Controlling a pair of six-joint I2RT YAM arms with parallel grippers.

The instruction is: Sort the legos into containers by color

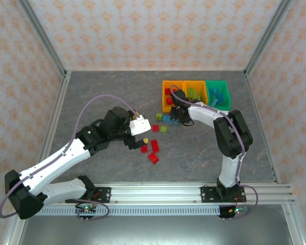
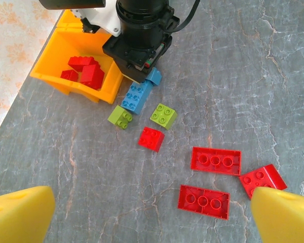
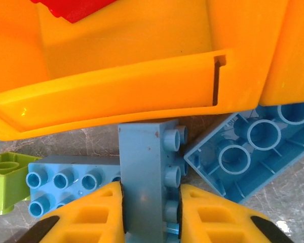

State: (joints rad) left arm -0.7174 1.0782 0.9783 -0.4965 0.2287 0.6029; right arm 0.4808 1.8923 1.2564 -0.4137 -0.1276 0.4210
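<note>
My right gripper (image 3: 149,212) is shut on a light blue brick (image 3: 148,172), held on its side just in front of the left orange bin (image 3: 116,101). An upturned blue brick (image 3: 253,147), a flat blue brick (image 3: 66,179) and a lime brick (image 3: 5,179) lie beside it. My left gripper (image 2: 152,223) hangs open above the table, with two long red bricks (image 2: 216,160) (image 2: 203,201) and a shorter red one (image 2: 262,178) lying between its fingers (image 2: 20,215). From above, the right gripper (image 1: 174,116) is by the bins and the left gripper (image 1: 136,139) by the red bricks (image 1: 153,157).
Two orange bins (image 1: 171,87) (image 1: 196,86) and a green bin (image 1: 218,84) stand in a row at the back right. Red bricks (image 2: 86,71) lie in the left orange bin (image 2: 106,86). A small red brick (image 2: 151,138) and two lime bricks (image 2: 163,115) (image 2: 120,117) lie loose.
</note>
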